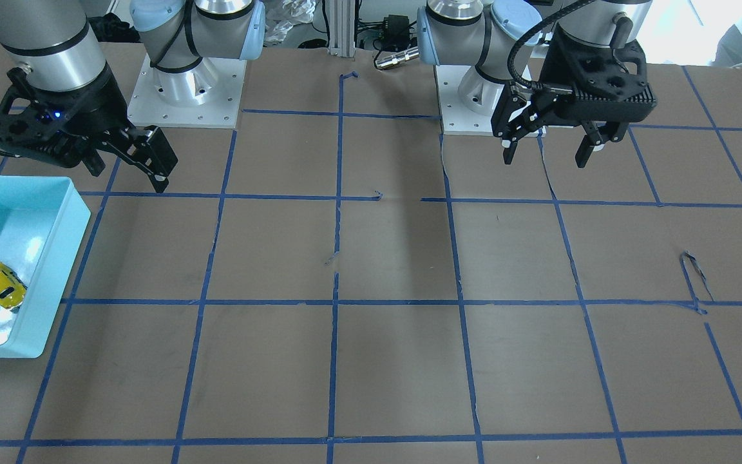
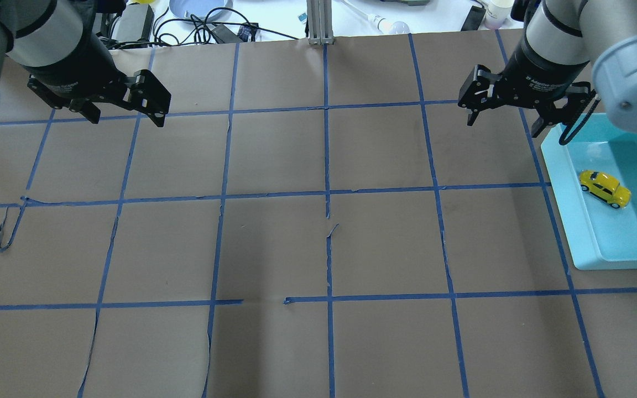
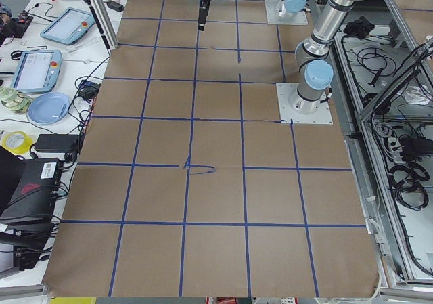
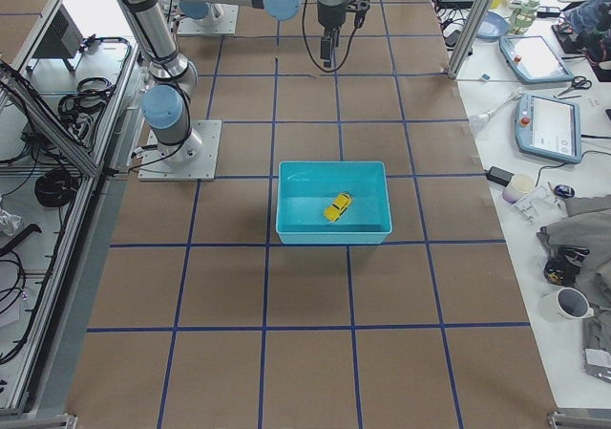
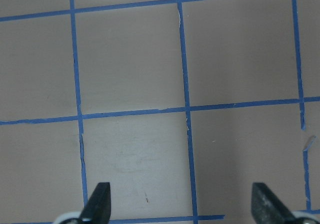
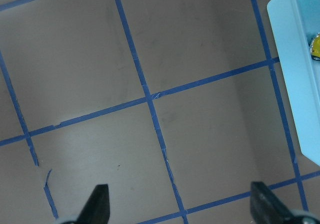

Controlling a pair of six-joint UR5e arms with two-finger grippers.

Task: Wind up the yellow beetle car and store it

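The yellow beetle car rests on its wheels inside a light blue bin at the table's right side. It also shows in the front view, the right side view and at the edge of the right wrist view. My right gripper hangs open and empty above the table, just beyond the bin's far left corner, apart from the car. My left gripper hangs open and empty over the far left of the table. Both wrist views show spread fingertips with nothing between them.
The table is brown paper with a blue tape grid, torn in places. The bin's rim stands above the surface. Cables, a plate and tablets lie beyond the table's far edge. The arm bases stand at the robot's side.
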